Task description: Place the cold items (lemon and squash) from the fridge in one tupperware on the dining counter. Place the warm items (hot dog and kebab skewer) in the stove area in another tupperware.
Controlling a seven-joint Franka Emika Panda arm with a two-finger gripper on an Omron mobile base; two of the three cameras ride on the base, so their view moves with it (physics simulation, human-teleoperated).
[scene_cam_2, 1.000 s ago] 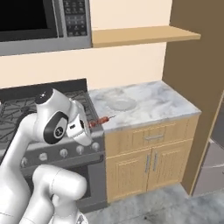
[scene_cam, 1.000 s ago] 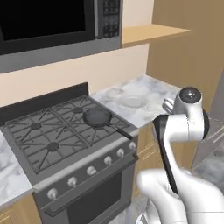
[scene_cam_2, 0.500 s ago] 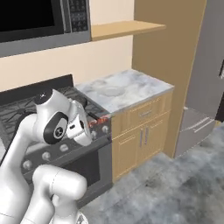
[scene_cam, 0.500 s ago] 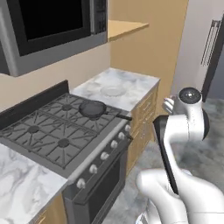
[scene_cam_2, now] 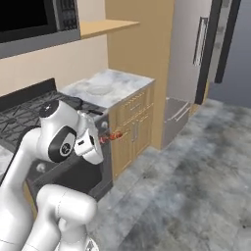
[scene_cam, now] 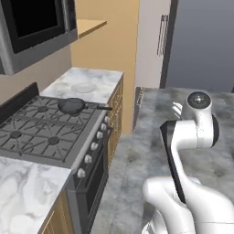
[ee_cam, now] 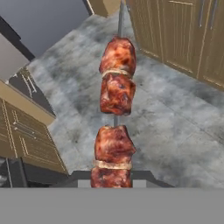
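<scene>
Claw (scene_cam_2: 105, 139) clamping kebab skewer (ee_cam: 114, 131), meat chunks clear up close, pan (scene_cam: 71, 106) on stove (scene_cam: 41, 132)

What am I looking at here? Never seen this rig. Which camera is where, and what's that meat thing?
It's a simulated kitchen with one white robot arm on a driving base. Two cameras ride on the base behind the arm, one to its left, one to its right, so they show the same scene from two sides. The third camera sits on the hand and looks along the gripper.

The meat thing is a kebab skewer: the gripper is shut on its near end, and it sticks out over the grey floor. In the right base view it is the small red piece in front of the hand.

Beside the robot are a gas stove with a dark pan on a burner, a marble counter with a pale dish, wooden cabinets and a steel fridge.
</scene>
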